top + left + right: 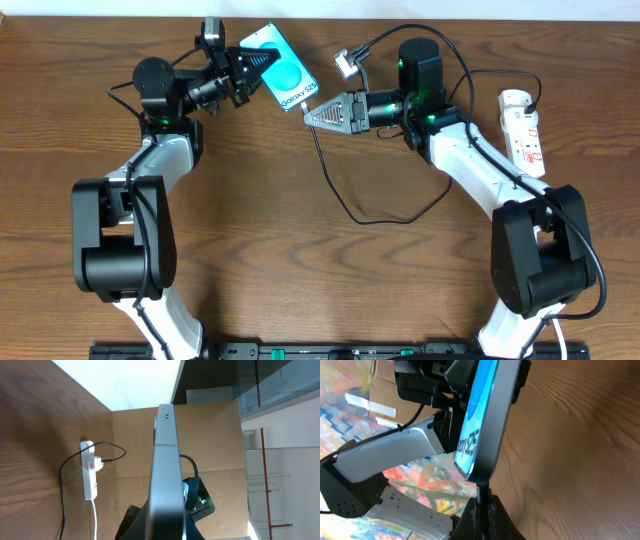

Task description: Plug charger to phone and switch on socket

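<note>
The phone (281, 69), teal-blue screen with "Galaxy S25" text, is held off the table at the back centre by my left gripper (243, 70), which is shut on its upper end. In the left wrist view the phone (166, 475) shows edge-on. My right gripper (312, 112) is shut on the plug tip of the black charger cable (335, 185), right at the phone's lower end. In the right wrist view the plug tip (481, 491) touches the bottom edge of the phone (485, 425) between my right gripper's fingers (482, 505). The white socket strip (523, 131) lies at the right edge.
The charger cable loops over the table's middle toward the right arm. The socket strip (89, 470) also shows in the left wrist view with a white plug and white cord. A small white object (346, 64) hangs near the right arm.
</note>
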You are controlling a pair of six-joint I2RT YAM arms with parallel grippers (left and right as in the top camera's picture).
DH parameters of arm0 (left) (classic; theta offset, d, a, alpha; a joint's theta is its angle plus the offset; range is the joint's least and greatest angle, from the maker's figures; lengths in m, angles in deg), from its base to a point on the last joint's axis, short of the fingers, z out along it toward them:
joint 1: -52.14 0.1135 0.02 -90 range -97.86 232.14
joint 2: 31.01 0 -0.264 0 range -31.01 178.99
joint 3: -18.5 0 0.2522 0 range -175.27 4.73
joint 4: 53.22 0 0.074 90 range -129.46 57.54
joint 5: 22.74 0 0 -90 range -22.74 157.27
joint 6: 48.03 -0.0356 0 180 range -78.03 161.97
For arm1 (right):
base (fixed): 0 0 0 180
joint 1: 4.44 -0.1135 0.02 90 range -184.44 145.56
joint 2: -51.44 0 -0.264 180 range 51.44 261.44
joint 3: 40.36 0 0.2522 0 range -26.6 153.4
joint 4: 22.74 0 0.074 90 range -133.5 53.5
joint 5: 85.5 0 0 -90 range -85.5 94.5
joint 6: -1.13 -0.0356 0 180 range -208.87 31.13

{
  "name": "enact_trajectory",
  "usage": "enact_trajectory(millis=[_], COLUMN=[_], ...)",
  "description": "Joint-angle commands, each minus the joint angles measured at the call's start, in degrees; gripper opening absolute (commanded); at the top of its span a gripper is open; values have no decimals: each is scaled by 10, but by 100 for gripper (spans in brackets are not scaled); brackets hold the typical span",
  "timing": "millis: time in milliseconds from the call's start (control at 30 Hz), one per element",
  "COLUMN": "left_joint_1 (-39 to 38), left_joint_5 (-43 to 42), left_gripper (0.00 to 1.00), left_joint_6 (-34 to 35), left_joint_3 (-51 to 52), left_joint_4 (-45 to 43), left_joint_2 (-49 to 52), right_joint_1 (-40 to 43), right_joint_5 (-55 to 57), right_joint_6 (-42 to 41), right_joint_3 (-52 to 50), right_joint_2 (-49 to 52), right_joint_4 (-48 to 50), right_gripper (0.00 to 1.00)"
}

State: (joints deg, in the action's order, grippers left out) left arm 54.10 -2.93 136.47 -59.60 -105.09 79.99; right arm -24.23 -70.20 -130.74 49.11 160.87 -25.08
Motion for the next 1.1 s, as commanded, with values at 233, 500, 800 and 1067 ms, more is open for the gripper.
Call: enact_trajectory(millis=[233,500,800,1067], left_joint_1=[-2,20,27,26], left_joint_5=[-3,-6,-12,-14], left_gripper=[8,7,7,7], left_joint_6=[-22,-25,-25,-25], left_joint_3=[-6,-6,-6,-6], left_joint_4=[-7,-7,-7,-7], left_joint_2=[1,1,1,1], right_joint_1=[-4,-4,-12,-16], right_joint_5=[2,-20,-21,-10], right_joint_6=[-3,-3,-1,-10], right_joint_3=[6,6,6,6], right_joint_2=[3,3,3,3], right_joint_4=[-1,-1,-1,-1], right_gripper=[1,1,1,1])
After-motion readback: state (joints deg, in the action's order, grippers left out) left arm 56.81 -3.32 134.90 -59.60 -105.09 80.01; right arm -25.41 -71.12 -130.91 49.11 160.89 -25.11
